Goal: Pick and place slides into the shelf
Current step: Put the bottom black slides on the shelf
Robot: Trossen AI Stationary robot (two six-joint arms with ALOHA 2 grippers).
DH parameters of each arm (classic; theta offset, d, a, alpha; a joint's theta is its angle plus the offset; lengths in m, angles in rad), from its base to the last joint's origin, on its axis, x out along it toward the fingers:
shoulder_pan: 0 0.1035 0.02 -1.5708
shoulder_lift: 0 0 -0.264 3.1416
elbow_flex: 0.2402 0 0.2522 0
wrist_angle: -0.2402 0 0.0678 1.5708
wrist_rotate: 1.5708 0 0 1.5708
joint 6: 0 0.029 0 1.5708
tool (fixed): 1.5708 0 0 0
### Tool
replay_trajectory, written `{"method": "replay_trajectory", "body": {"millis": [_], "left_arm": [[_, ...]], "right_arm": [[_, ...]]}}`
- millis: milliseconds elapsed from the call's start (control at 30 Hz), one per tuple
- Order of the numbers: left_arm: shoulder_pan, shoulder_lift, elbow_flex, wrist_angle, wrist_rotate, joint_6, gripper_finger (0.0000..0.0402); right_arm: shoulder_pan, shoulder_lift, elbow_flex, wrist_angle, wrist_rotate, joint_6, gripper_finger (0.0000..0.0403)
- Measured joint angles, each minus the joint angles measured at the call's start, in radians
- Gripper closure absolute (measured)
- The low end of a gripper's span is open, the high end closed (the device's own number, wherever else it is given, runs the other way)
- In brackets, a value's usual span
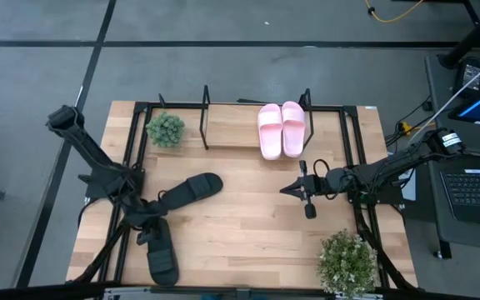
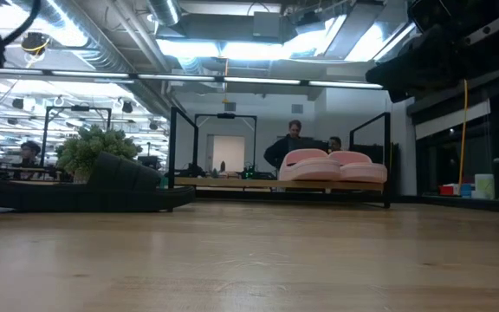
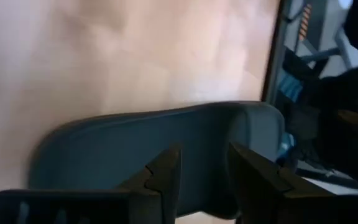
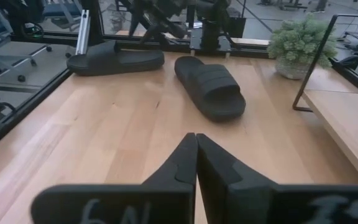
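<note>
Your left gripper (image 1: 158, 227) sits low near the worktop's front-left corner, fingers (image 3: 166, 177) spread apart, hovering over the black slide (image 1: 162, 257) that lies lengthwise toward the front edge. Nothing is gripped; the pose reads as lining up on the sole's edge for a pick.

The second black slide (image 1: 192, 190) lies just beside it toward the middle of the worktop, angled, strap up, untouched.

A small potted plant (image 1: 166, 129) stands at the shelf's left end, so the bare board (image 1: 232, 133) beside it is the likely slot for the black pair.

The two pink slides (image 1: 281, 128) rest side by side on the shelf (image 1: 207, 117) at its right end, along the back edge. That half looks finished.

Your right gripper (image 1: 305, 190) waits right of centre, clenched on nothing, clear of the left arm's working area. A larger plant (image 1: 347, 262) occupies the front-right corner.
</note>
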Motion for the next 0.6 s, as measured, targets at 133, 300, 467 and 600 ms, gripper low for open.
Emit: {"method": "replay_trajectory", "body": {"millis": [133, 300, 467, 600], "left_arm": [[-0.033, 0.07, 0.0, 0.084, 0.0, -0.003, 0.028], [-0.06, 0.133, 0.0, 0.114, 0.0, -0.056, 0.028], [-0.083, 0.157, 0.0, 0.171, -0.001, -0.078, 0.028], [-0.101, 0.156, 0.0, 0.247, -0.023, -0.053, 0.028]], "right_arm": [[0.0, 0.0, 0.0, 0.0, 0.0, 0.001, 0.0391], [0.0, 0.0, 0.0, 0.0, 0.0, 0.003, 0.0391], [0.0, 0.0, 0.0, 0.0, 0.001, 0.029, 0.0391], [0.0, 0.0, 0.0, 0.0, 0.001, 0.031, 0.0391]]}}
